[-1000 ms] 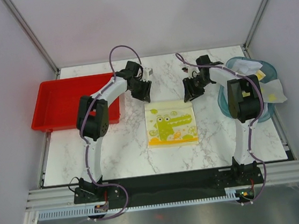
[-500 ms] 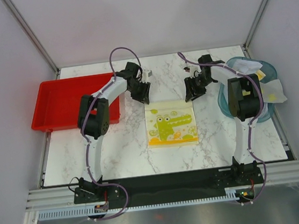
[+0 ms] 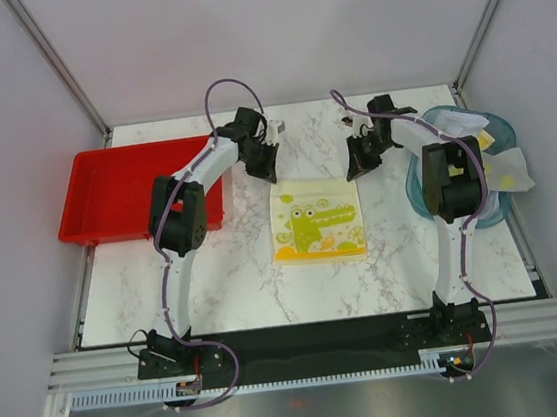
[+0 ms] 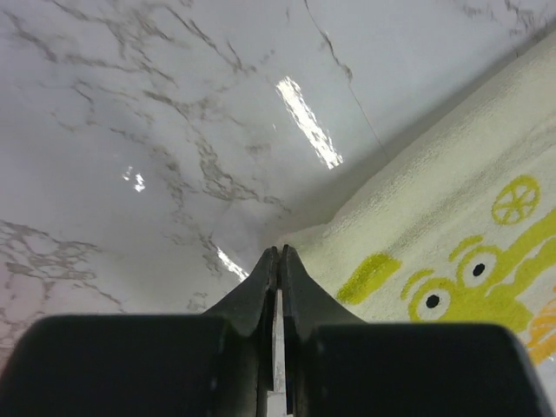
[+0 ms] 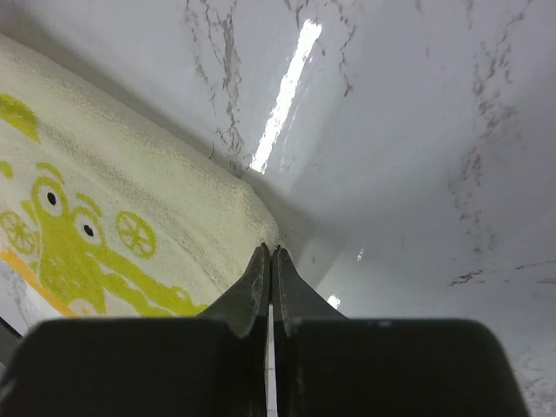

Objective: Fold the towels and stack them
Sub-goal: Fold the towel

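Observation:
A pale yellow towel (image 3: 317, 219) with a green crocodile print lies flat on the marble table's middle. My left gripper (image 3: 272, 176) is shut on its far left corner. My right gripper (image 3: 355, 171) is shut on its far right corner. In the left wrist view the closed gripper (image 4: 279, 250) meets the corner of the towel (image 4: 452, 200). In the right wrist view the closed gripper (image 5: 270, 249) pinches the corner of the towel (image 5: 130, 200). More towels (image 3: 500, 168), white and grey with yellow marks, lie heaped at the right.
A red plastic tray (image 3: 115, 187) sits at the left, beside the left arm. A translucent teal basket (image 3: 499, 128) stands at the right edge under the heaped towels. Grey walls close in the table's far side and both sides.
Both grippers have moved toward the far side of the table, and the towel's far edge has gone with them. The towel now lies a little farther back.

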